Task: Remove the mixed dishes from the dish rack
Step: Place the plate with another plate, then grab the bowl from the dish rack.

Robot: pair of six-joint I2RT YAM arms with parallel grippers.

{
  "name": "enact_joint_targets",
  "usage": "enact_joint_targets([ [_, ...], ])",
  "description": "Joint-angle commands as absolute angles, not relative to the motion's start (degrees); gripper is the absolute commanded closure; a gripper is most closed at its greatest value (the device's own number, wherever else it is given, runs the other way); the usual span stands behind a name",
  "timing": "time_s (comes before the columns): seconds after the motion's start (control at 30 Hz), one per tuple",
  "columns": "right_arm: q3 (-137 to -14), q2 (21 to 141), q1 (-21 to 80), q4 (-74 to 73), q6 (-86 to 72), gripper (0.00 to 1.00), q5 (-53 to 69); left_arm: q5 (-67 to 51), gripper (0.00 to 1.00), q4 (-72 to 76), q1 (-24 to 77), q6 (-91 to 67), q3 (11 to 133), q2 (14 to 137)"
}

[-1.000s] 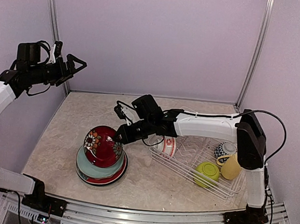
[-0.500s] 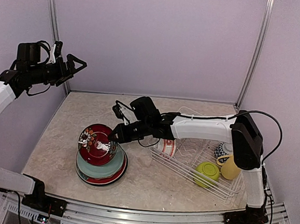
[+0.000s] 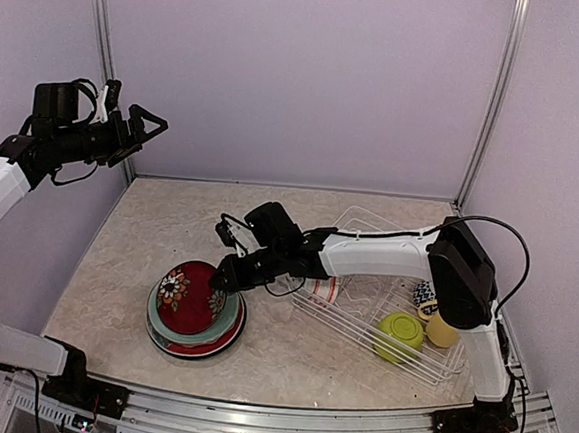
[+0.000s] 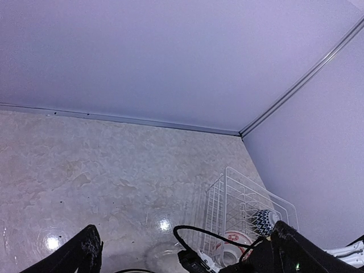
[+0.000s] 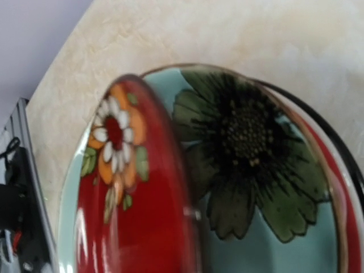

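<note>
My right gripper (image 3: 227, 275) is opening at the rim of a red floral plate (image 3: 188, 297), which leans low over a stack of plates (image 3: 200, 338) left of centre. In the right wrist view the red plate (image 5: 131, 227) stands tilted over a pale teal plate (image 5: 273, 239) with a dark flower; my fingers are hidden there. The white wire dish rack (image 3: 368, 215) lies to the right and holds a red-white bowl (image 3: 319, 284), a blue-white bowl (image 3: 426, 290), a lime green bowl (image 3: 400, 333) and a pale yellow mug (image 3: 444, 329). My left gripper (image 3: 148, 123) is open and empty, raised at the far left.
The left wrist view shows the rack (image 4: 244, 193), the blue-white bowl (image 4: 263, 222) and the marbled tabletop (image 4: 102, 170) from above. Purple walls close in the back and sides. The right arm stretches across the rack's left end.
My right gripper has moved down and left and has tipped the red floral plate from nearly upright down onto the stack. The left arm has not moved.
</note>
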State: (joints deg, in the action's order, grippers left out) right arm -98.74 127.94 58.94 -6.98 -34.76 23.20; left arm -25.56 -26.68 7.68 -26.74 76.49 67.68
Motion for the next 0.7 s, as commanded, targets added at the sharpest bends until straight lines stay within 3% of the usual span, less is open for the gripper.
enact_joint_targets([
  [0.0, -102.0, 129.1, 59.6, -9.7, -33.1, 0.78, 22.0, -26.3, 0.01, -26.9, 7.5, -26.8, 76.8, 67.8],
  [0.2, -102.4, 125.3, 59.6, -14.2, -29.3, 0.46, 16.7, -26.6, 0.01, -26.8, 7.4, -26.9, 76.8, 67.9],
  [0.3, -102.4, 122.3, 59.7, -17.4, -27.4, 0.34, 12.7, -26.6, 0.01, -26.7, 7.4, -26.8, 76.7, 68.0],
  [0.67, -91.4, 106.3, 58.4, -24.6, -25.7, 0.2, -4.4, -26.5, 0.01, -26.8, 7.3, -26.8, 76.7, 68.0],
])
